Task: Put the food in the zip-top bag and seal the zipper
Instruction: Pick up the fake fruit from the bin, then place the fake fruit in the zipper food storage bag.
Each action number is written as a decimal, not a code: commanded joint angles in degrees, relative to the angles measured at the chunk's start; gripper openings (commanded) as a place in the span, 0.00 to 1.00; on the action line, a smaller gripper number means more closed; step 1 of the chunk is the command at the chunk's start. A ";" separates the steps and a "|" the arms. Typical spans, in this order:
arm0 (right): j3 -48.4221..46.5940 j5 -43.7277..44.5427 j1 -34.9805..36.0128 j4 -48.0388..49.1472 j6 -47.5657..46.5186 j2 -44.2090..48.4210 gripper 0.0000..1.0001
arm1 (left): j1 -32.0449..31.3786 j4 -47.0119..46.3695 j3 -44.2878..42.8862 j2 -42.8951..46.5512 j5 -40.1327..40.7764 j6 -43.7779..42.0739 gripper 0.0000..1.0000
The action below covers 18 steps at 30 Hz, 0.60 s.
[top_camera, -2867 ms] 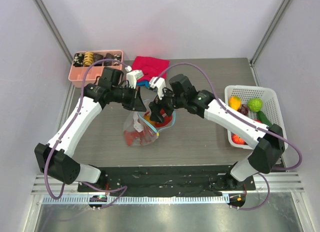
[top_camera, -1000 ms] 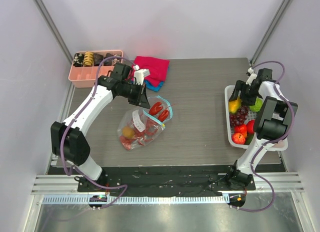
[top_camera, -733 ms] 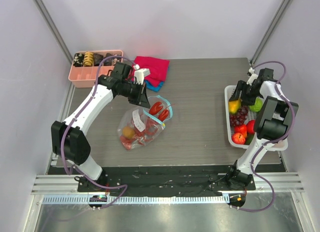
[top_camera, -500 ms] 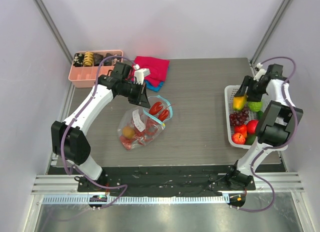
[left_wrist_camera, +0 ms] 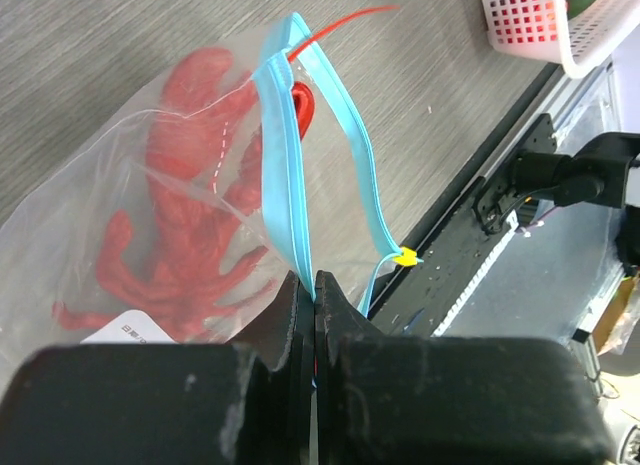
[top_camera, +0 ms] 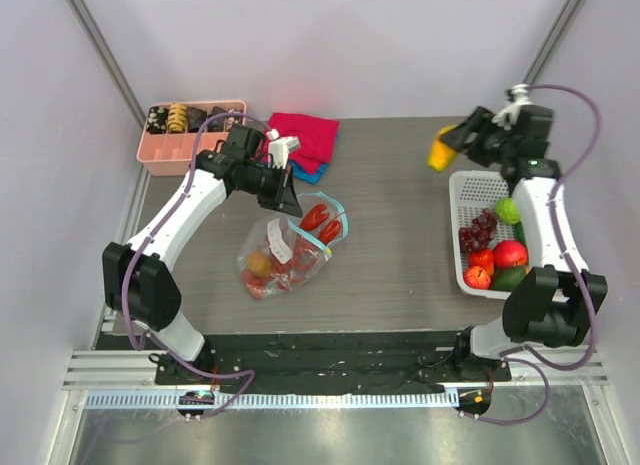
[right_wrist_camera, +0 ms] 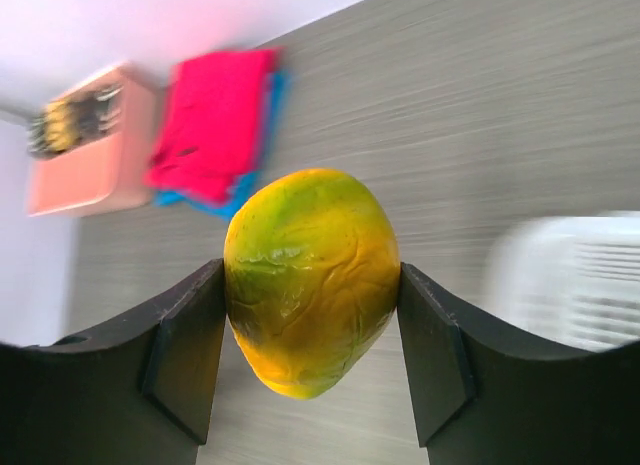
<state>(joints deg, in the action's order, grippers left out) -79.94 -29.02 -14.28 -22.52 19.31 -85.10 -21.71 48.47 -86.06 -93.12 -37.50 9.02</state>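
Note:
The clear zip-top bag (top_camera: 285, 253) lies on the table left of centre with a red lobster (left_wrist_camera: 190, 245) and a yellow-orange fruit (top_camera: 258, 265) inside. My left gripper (top_camera: 291, 200) is shut on the near lip of its teal-blue zipper (left_wrist_camera: 285, 175) and holds the mouth open. My right gripper (top_camera: 447, 145) is shut on a yellow-green fruit (right_wrist_camera: 310, 280) and holds it in the air above the table, left of the white basket (top_camera: 470, 185). The basket holds more food: a lime-green fruit (top_camera: 508, 210), dark grapes (top_camera: 480, 230) and red fruits (top_camera: 510, 253).
A pink tray (top_camera: 160, 155) with small black and tan pieces stands at the back left. Folded red and blue cloths (top_camera: 303, 137) lie beside it, just behind the left gripper. The black base rail (top_camera: 330, 350) runs along the table's near edge.
My right gripper has lifted the yellow-green fruit out of the basket and carried it up and to the left. The left gripper still holds the bag's mouth open.

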 commanded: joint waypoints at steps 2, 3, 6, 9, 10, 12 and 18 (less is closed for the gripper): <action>5.33 15.80 21.20 15.41 16.81 1.44 0.01 | 0.18 -3.38 -0.16 2.33 -3.20 3.28 0.00; 4.89 17.66 26.88 13.75 17.60 0.56 0.01 | 0.27 -3.81 -0.16 2.24 -3.81 3.64 0.00; 4.62 17.33 33.24 14.17 20.06 -2.86 0.01 | 0.71 -5.31 -0.25 1.45 -4.69 5.91 0.00; 5.23 17.24 37.03 16.09 19.11 -4.63 0.01 | 1.23 -6.98 -0.86 0.49 -5.75 7.94 0.00; 5.76 17.76 39.74 17.24 16.49 -4.81 0.01 | 1.32 -7.59 -0.86 0.40 -5.92 8.38 0.00; 8.56 19.34 42.13 21.54 14.45 -5.16 0.01 | 1.59 -9.00 -0.60 0.05 -6.18 9.78 0.00; 10.59 22.41 48.56 25.16 11.45 -6.40 0.02 | 4.48 -12.78 1.68 -0.13 -9.79 15.06 0.00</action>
<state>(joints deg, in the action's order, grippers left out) -69.45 -10.72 31.42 -4.27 33.89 -91.61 -19.18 41.56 -85.30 -93.19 -42.33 19.33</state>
